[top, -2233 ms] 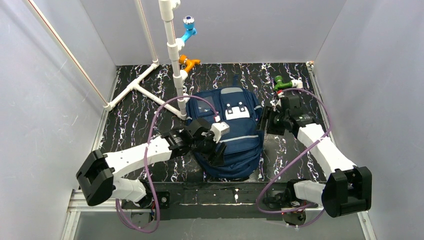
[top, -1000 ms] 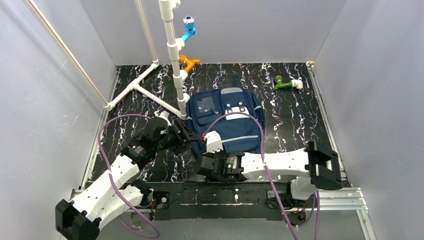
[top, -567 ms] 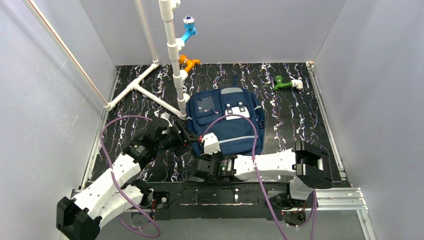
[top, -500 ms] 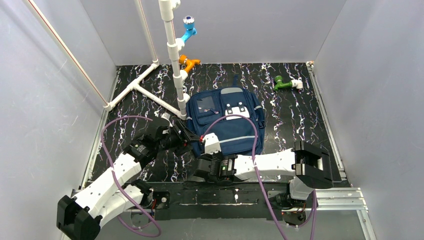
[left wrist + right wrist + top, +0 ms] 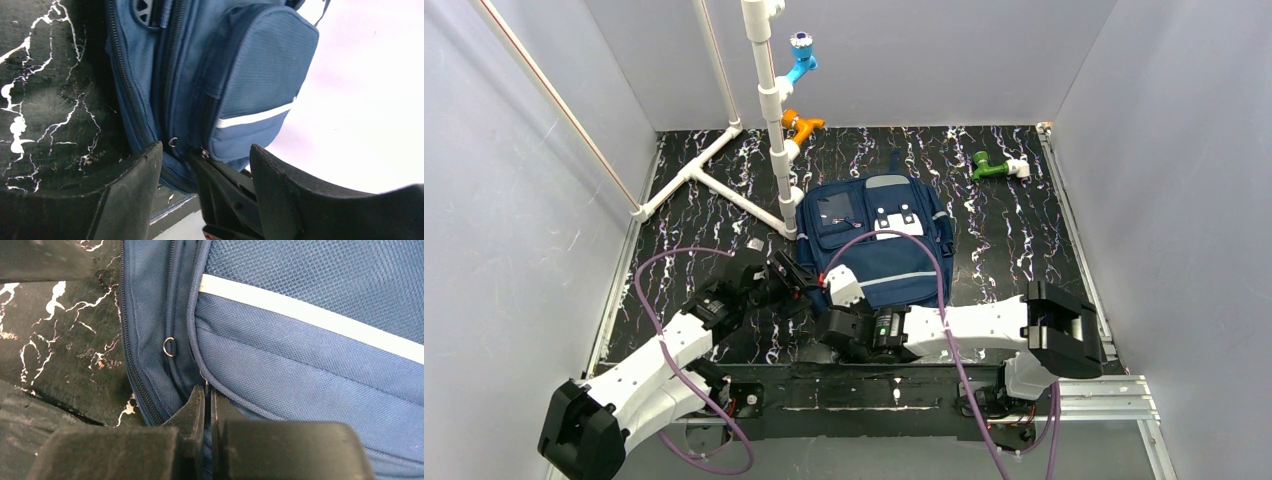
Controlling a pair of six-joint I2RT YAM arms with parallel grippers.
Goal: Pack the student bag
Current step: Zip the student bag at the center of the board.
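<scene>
– now that the right gripper (image 5: 206,392) has pinched its fingers together, where a second ago they stood half apart, what does it have?
– hard to say. the tips meet on the seam at the near left corner of the student bag (image 5: 879,250), just below a small metal ring (image 5: 169,346) by the zip track (image 5: 131,355). a zip tab may be caught between them, but i cannot tell.
– and the bag itself?
– flat on the table (image 5: 1024,230), about midway across, pockets up, its far left corner by the foot of the white pipe stand (image 5: 769,100). the zips i can see look shut.
– the left gripper (image 5: 205,149)?
– jaws apart, as wide as a second ago, holding nothing, hovering just beside that same corner.
– so what does the pinch mean?
– i judge it the start of opening the bag: nothing goes in until a zip runs. if the tips caught only cloth, a pull will just drag the bag.
</scene>
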